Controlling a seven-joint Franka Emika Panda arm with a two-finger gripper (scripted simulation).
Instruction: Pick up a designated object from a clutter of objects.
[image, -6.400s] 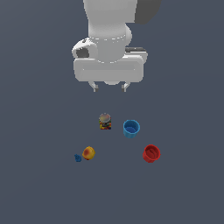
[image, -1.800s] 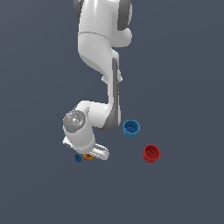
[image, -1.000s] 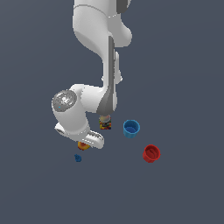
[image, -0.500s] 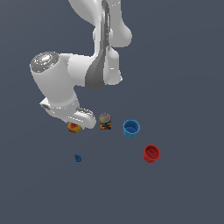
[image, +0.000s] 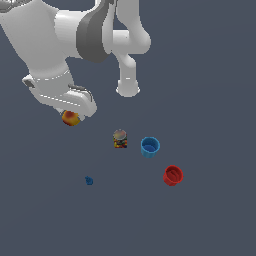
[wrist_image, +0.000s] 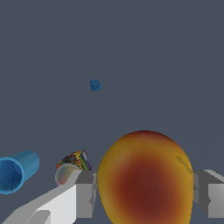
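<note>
1. Wrist view shows you the ball (wrist_image: 146, 179) pinched between both fingers (wrist_image: 85, 194) of the gripper (wrist_image: 144, 194).
2. Exterior view: ball (image: 70, 118) hangs under the gripper (image: 71, 116), upper left of frame.
3. You see the can (image: 120, 138), blue cup (image: 150, 147), red cup (image: 173, 175) and blue piece (image: 89, 180) lower down, apart from it.

Exterior view looks down from afar; wrist view sits close, sharing the blue cup (image: 150, 146) (wrist_image: 15, 172).
</note>
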